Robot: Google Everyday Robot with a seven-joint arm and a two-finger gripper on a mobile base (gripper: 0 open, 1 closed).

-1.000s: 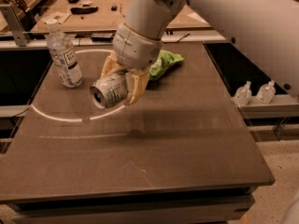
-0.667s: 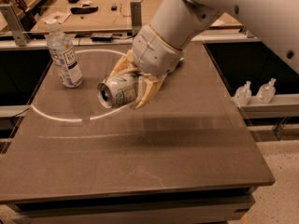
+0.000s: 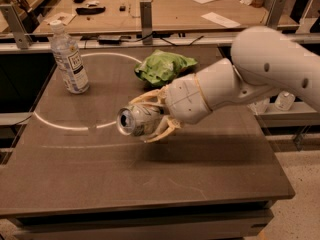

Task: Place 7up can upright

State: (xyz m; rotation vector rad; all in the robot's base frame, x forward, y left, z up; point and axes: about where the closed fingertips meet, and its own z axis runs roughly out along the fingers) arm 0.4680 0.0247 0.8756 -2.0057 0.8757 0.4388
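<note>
The 7up can [image 3: 136, 120] is a small silver can with green and white markings. It lies on its side in the air above the middle of the brown table [image 3: 100, 174], its round end facing left toward the camera. My gripper [image 3: 150, 118] is shut on the can, with cream fingers [image 3: 161, 130] wrapped above and below it. The white arm reaches in from the right.
A clear plastic bottle with a white label [image 3: 68, 58] stands at the table's back left. A green chip bag [image 3: 163, 66] lies at the back middle, just behind the gripper. A white arc is drawn on the tabletop. Another bench with papers stands behind.
The gripper with the can has moved toward the table's middle and lower. The arm has swung down to reach in flat from the right, and the can has turned more level.
</note>
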